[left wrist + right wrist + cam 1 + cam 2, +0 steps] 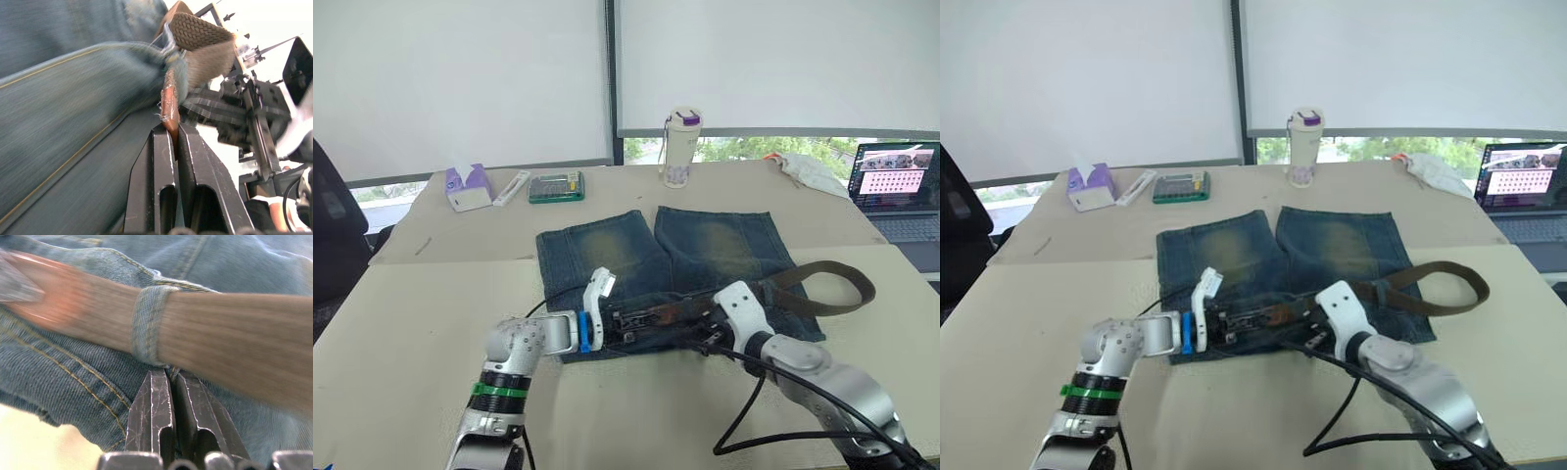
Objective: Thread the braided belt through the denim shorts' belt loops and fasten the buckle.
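The denim shorts [607, 250] lie flat on the table, waistband toward me. The braided belt [832, 294] runs along the waistband and curls into a big bend off the shorts' right side. My left gripper [641, 328] sits at the waistband's left part, shut on the belt's reddish-brown leather tip [169, 105]. Close to its right, my right gripper [700, 335] presses on the waistband. The right wrist view shows the strap [234, 338] passing under a belt loop [146, 325], with the fingers [156, 396] shut on denim just below that loop. I cannot make out the buckle.
Along the far table edge stand a purple tissue box [468, 186], a green case with a clear lid and a tall bottle [680, 147]. A white cloth [808, 168] and an open laptop [899, 186] are at the far right. A black cable [744, 411] hangs from my right arm.
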You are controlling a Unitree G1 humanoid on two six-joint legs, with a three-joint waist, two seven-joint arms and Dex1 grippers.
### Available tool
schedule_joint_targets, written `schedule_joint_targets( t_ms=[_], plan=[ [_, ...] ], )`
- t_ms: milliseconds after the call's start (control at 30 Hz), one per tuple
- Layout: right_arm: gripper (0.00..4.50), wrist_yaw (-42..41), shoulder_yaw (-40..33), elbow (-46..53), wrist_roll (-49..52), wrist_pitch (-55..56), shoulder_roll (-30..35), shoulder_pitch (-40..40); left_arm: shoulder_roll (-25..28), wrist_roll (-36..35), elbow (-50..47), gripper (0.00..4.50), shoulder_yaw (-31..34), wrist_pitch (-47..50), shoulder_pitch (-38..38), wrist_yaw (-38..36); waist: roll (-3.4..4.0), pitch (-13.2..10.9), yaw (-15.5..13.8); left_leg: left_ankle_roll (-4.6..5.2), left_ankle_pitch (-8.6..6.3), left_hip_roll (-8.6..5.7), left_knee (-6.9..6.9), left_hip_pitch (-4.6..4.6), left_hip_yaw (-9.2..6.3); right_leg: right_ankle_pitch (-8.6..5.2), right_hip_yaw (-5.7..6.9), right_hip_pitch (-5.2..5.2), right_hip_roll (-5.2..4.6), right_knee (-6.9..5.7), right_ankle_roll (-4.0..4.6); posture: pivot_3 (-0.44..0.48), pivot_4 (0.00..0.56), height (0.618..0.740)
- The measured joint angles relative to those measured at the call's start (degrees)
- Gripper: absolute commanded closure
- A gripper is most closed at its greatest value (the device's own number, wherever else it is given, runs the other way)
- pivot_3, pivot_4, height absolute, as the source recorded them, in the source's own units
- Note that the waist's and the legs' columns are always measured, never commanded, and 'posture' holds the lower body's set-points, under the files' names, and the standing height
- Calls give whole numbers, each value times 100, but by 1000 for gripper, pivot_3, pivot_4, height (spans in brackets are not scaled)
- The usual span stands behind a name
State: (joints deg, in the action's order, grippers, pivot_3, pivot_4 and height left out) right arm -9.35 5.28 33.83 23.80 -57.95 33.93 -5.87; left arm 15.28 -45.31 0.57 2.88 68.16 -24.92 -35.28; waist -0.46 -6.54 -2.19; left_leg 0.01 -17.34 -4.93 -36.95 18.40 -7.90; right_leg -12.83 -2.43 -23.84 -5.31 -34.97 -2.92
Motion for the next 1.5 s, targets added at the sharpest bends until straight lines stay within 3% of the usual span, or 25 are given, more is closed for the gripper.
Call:
schedule_joint_targets(
  t_ms=[167,400,500,667,800,1000,1200,1300,1500],
  plan=[
    [4484,139,-365,222,-76,-26,-53,380,697,-281,-14,4500,702,333,367,-59,-5,-1,-24,1,0,-6,-1,0,-10,-1,5,0,-3,1,-2,0,150,740],
    [4484,9,-636,319,-36,-12,-266,470,905,-626,-191,4500,1049,513,602,-67,-10,-3,-21,0,0,-6,0,3,-15,-1,7,-2,-5,0,-2,0,150,740],
    [3371,-486,-1077,488,455,-81,-183,636,961,-897,-347,4500,1194,707,651,-121,-10,-3,-7,2,-1,-4,4,4,-15,-2,8,-4,-2,2,-3,0,150,740],
    [1651,-1308,-2263,1162,3088,-529,-263,967,702,-1376,-376,4500,1457,989,582,42,-13,-7,82,39,-22,7,9,3,-15,0,5,-7,5,-1,0,0,150,740],
    [1651,-1102,-2111,1242,4172,-625,-300,633,441,-1615,-371,4500,1442,1086,331,173,-19,-10,150,37,-22,4,8,2,-14,1,4,-6,2,-3,2,0,150,740],
    [1651,-333,-1216,180,3960,-613,-991,-196,278,-2025,-360,4500,1456,1295,96,335,-15,-7,169,-5,3,13,10,4,-3,2,-2,-20,7,-5,5,0,150,740],
    [1651,82,-1196,-371,4098,-352,-1724,-630,459,-2105,-364,4500,1420,1350,116,337,-13,-6,155,-1,0,4,10,5,-3,4,-4,-25,3,-5,7,0,150,740],
    [2442,146,-1245,-383,4310,-343,-1765,-684,539,-2147,-438,4500,1418,1346,153,337,-12,-6,158,1,-1,4,10,5,-5,4,-3,-25,4,-6,7,0,150,740],
    [4443,187,-1199,-401,4347,-344,-1595,-704,562,-2218,-483,4500,1398,1332,261,367,-11,-5,177,2,-1,6,11,4,-5,4,-4,-26,7,-6,8,0,150,740]
  ],
)
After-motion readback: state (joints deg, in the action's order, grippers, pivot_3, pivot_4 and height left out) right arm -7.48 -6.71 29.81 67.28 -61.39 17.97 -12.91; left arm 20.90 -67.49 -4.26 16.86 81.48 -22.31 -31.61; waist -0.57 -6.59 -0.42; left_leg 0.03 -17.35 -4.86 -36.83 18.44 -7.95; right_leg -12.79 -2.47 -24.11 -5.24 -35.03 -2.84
